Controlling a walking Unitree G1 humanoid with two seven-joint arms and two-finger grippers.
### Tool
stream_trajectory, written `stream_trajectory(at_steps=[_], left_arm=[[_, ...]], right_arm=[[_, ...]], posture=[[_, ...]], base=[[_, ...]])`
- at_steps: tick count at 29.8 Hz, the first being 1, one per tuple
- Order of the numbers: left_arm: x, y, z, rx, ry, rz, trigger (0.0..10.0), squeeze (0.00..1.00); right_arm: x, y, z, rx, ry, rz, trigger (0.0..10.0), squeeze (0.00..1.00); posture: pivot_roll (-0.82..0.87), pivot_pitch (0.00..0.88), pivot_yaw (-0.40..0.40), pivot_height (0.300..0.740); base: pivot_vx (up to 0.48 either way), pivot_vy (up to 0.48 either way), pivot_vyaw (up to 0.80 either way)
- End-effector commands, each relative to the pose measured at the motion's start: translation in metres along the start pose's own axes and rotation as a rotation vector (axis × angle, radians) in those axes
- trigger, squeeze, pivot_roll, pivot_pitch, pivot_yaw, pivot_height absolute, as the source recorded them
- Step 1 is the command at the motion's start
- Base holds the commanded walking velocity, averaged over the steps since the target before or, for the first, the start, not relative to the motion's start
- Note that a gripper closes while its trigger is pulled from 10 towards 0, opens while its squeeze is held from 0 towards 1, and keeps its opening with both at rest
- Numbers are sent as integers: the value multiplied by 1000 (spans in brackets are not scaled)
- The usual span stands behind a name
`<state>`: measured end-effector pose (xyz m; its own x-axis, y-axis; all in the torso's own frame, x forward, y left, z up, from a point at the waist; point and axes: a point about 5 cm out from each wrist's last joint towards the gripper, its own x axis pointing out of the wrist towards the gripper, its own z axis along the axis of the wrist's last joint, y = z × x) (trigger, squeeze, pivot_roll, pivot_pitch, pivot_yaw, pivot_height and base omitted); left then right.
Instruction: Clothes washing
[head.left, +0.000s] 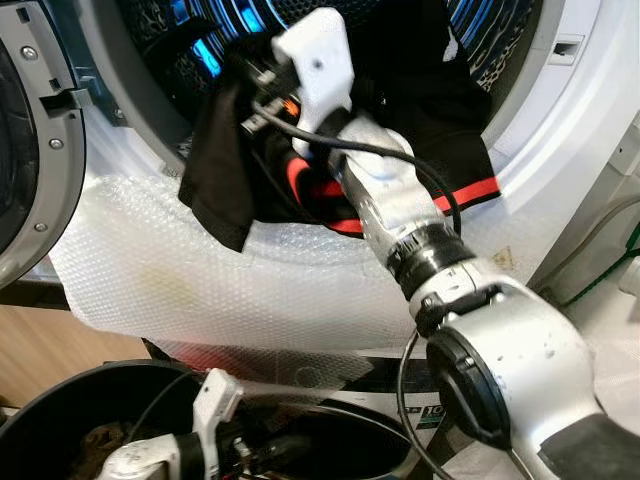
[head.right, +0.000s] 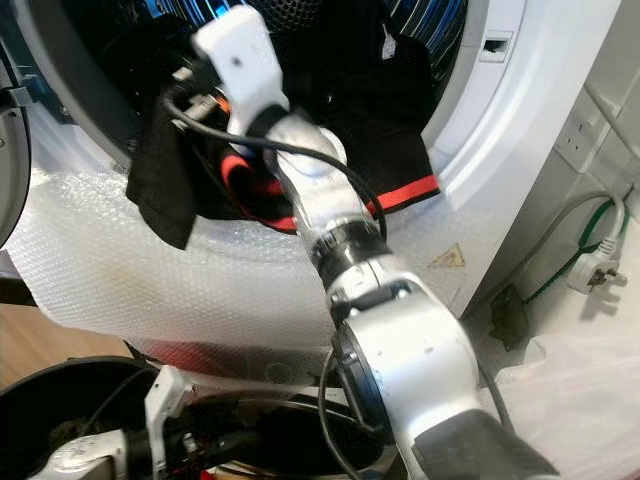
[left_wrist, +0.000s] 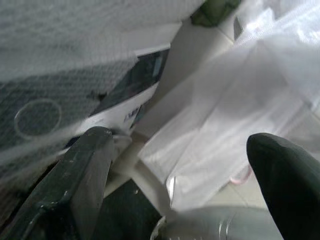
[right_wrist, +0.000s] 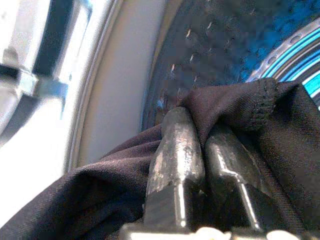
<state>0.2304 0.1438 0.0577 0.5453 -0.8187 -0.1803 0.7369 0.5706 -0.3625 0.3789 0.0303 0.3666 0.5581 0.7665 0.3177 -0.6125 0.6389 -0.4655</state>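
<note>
A black garment (head.left: 420, 110) with a red stripe hangs over the lip of the washing machine's round opening (head.left: 560, 130), part inside the drum (right_wrist: 225, 40), part drooping outside. My right gripper (right_wrist: 202, 145) reaches into the opening from below and is shut on a fold of this black garment (right_wrist: 240, 100). The right arm (head.left: 400, 210) stretches up across the door ring. My left gripper (left_wrist: 175, 165) hangs low by the dark basket (head.left: 60, 410), open, its fingers (left_wrist: 85, 165) holding nothing.
Bubble wrap (head.left: 200, 270) drapes over the machine's front below the opening. The open door (head.left: 30, 150) stands at the left. A plug and cables (head.right: 590, 265) lie by the wall at the right, with clear plastic sheeting (left_wrist: 240, 100) on the floor.
</note>
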Motion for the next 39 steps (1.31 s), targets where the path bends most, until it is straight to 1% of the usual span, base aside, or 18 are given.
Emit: stream_trajectory(at_steps=[1,6,10,13,16,19,22,26,28,29,30,31,32,33,34,36,37,39], left_arm=[[3,0,-15,-22,54,40,10000,0],[11,0,-25,-27,48,129,10000,0],[17,-7,-29,-41,31,134,10000,0],[17,-13,-35,-36,30,168,10000,0],[18,-13,-40,-47,40,187,10000,0],[19,-11,-42,-35,51,203,10000,0],[18,-6,-39,-35,40,266,10000,0],[14,0,-41,-46,62,337,10000,0],[10,6,-41,-25,65,415,10000,0],[-2,26,-33,-34,4,633,10000,0],[-2,26,-33,-34,4,633,10000,0],[-18,44,-25,-37,-62,846,10000,0],[-30,52,-17,16,-110,968,10000,0],[-44,59,-9,5,-187,1086,10000,0],[-70,66,1,-34,-313,1284,10000,0],[-79,67,1,-46,-338,1345,10000,0],[-100,67,-4,-96,-348,1505,10000,0],[-114,63,-11,-108,-296,1592,10000,0]], right_arm=[[6,5,2,-35,56,-5,0,0],[18,15,12,-86,123,-10,0,0],[24,24,18,-123,128,20,0,0],[27,27,26,-48,89,11,0,0],[29,28,30,-18,80,14,0,0],[31,29,35,43,79,15,0,0],[34,33,45,134,18,76,0,0],[34,35,47,122,6,100,0,0],[34,34,47,118,2,104,0,0],[33,33,48,113,2,102,0,0],[33,33,48,113,2,102,0,0],[33,31,48,110,3,99,0,0],[32,30,48,107,3,95,0,0],[32,29,48,110,2,94,0,0],[32,27,48,113,1,91,0,0],[31,26,48,114,0,88,0,0],[31,25,47,113,1,82,0,0],[30,23,48,112,0,77,0,0]], posture=[[42,0,-44,740],[110,0,-90,740],[154,0,-119,740],[181,0,-141,740],[188,0,-152,740],[192,0,-158,740],[185,0,-156,740],[177,0,-151,740],[176,0,-150,740],[178,0,-147,740],[178,0,-147,740],[180,0,-147,740],[182,0,-148,740],[186,0,-146,740],[189,0,-144,740],[189,0,-144,740],[189,0,-139,740],[189,0,-138,740]], base=[[0,0,0],[0,0,0],[0,0,0],[0,0,0],[0,0,0],[0,0,0],[0,0,0],[0,0,0],[0,0,0],[0,0,0],[0,0,0],[0,0,0],[0,0,0],[0,0,0],[0,0,0],[0,0,0],[0,0,0],[0,0,0]])
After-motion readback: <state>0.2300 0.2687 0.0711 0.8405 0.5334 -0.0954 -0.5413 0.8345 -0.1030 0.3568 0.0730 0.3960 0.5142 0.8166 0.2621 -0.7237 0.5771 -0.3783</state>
